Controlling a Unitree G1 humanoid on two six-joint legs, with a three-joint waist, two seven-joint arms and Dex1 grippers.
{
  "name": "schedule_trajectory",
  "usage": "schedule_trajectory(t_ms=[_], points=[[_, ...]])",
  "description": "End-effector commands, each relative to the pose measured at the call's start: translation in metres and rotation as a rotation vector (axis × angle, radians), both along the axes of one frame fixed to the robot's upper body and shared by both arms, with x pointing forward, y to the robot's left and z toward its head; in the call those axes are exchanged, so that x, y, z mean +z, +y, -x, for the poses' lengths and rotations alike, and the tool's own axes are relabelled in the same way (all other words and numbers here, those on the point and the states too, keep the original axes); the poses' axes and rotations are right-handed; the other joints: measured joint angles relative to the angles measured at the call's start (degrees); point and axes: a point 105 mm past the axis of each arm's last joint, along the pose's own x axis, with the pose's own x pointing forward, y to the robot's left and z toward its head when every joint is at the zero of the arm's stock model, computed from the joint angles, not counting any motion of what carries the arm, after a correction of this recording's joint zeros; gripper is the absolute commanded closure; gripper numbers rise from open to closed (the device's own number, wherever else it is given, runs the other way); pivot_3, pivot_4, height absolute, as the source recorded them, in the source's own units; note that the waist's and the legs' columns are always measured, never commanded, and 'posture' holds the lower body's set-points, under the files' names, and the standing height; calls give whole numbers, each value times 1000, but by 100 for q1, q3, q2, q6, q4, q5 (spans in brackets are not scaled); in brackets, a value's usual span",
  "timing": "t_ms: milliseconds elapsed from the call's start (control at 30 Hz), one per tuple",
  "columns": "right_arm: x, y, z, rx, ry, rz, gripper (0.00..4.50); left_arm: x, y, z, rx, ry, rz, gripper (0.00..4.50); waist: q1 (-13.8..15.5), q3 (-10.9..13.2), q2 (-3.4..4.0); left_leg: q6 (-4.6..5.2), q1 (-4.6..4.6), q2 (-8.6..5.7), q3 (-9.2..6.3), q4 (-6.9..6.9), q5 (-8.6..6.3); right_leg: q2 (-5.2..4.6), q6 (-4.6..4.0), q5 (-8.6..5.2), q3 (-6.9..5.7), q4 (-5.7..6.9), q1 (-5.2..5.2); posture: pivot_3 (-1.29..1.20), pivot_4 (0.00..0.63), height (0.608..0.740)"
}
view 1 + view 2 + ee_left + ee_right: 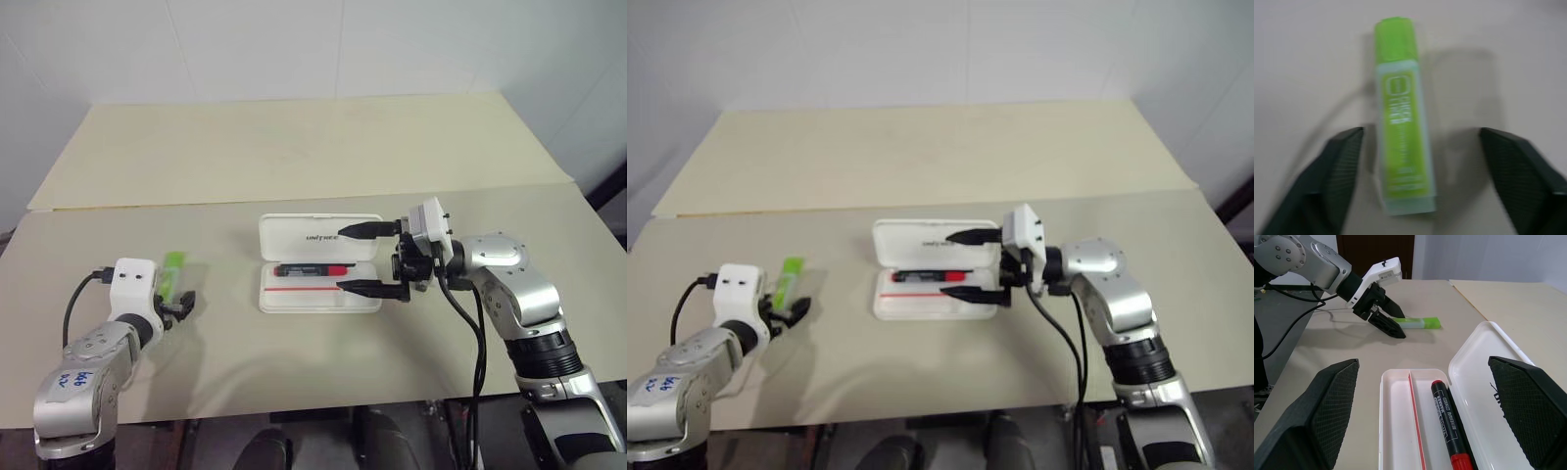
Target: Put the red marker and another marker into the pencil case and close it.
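Red marker (313, 269) already lies in the open case (318, 262), counter (294, 147) centre. Green marker (171, 269) lies on the counter at case's 9 o'clock, well apart. Left end effector (1420, 147) straddles it, fingers apart, not gripping yet. Right end effector (370, 258) wide open at case's 3 o'clock, empty. Left to do: grasp green, drop in, shut lid.

Pencil case (318, 238): white, dark logo txt on lid, thin red stripe in tray, centre of head view.
Red marker (313, 269): black barrel, white lettering, red cap.
Lime-green marker (1403, 117): lime w/ white print, paler clear section.
Table (294, 147): beige.
Fingers (1528, 406): black, cross-hatch texture.
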Motion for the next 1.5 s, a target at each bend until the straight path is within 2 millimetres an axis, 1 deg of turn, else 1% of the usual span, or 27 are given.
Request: schedule_trajectory(t_ms=[33,167,200,367,533,600,700,867,933,1033,1100,1200,1300,1367,1500], points=[[14,-3,4,-5,-67,-29,0,-14,9,5,39,69,-12,1959,-5,-1,2,-3,1,2,0,0,2,2,-3,2,0,1,0,0,150,740],[15,-3,4,-11,-71,-30,0,-17,4,8,15,92,-21,3329,-27,-1,1,-14,15,15,9,0,7,15,-21,5,5,20,1,0,150,740],[15,-3,4,-13,-71,-30,0,-17,4,9,12,94,-23,3449,-28,-1,2,-18,22,19,13,0,6,17,-27,2,6,29,2,0,150,740],[14,-4,4,-19,-72,-32,0,-13,-4,12,-27,74,-21,3448,-30,-1,2,-24,45,33,26,-9,2,26,-37,-4,11,35,12,0,150,740],[14,-5,3,-30,-69,-34,0,8,-9,4,-55,-62,-48,3448,-10,-1,1,-19,41,36,27,-10,-6,26,-37,-4,11,24,11,0,150,740],[13,-6,3,-34,-65,-33,0,22,-10,0,-72,-149,-67,3448,-7,0,-1,-19,37,36,26,-10,-6,26,-37,-4,8,20,9,0,150,740],[12,-7,3,-38,-63,-30,0,37,-6,-5,-85,-240,-124,3448,9,0,-1,-20,32,38,22,-10,-7,26,-37,-4,2,16,9,0,150,740],[11,-10,2,-49,-63,-24,0,49,-6,-8,-139,-317,-176,3448,4,0,-1,-20,30,38,23,-10,-7,27,-37,-4,3,12,9,0,150,740],[11,-15,1,-58,-65,-11,0,56,-12,-7,-227,-355,-205,3448,1,1,-1,-20,27,40,22,-10,-7,29,-37,-4,1,10,7,0,150,740],[15,-29,4,-67,-77,4,0,69,-24,0,-425,-417,-220,3448,1,1,-1,-17,23,42,23,-11,-10,28,-37,-4,0,0,7,0,150,740],[17,-37,6,-77,-88,24,0,74,-37,6,-569,-447,-220,3448,8,1,0,-11,14,43,23,-11,-13,27,-36,-4,-3,-9,5,0,150,740],[17,-47,10,-90,-88,61,0,80,-52,11,-738,-481,-211,3448,14,1,0,-5,4,44,23,-10,-19,27,-35,-3,-8,-20,2,0,150,740],[16,-54,15,-104,-88,88,0,80,-66,14,-887,-482,-184,3448,15,2,1,-3,-1,45,29,-10,-22,28,-35,-3,-13,-26,1,0,150,740],[16,-57,17,-119,-94,101,0,73,-75,16,-972,-430,-146,3448,13,2,1,-2,-4,45,36,-10,-23,27,-34,-2,-12,-26,0,0,150,740],[20,-64,24,-148,-107,122,0,67,-93,8,-1095,-408,-168,3448,33,3,2,0,-3,44,55,-8,-24,28,-33,-2,-13,-25,0,0,150,740]])
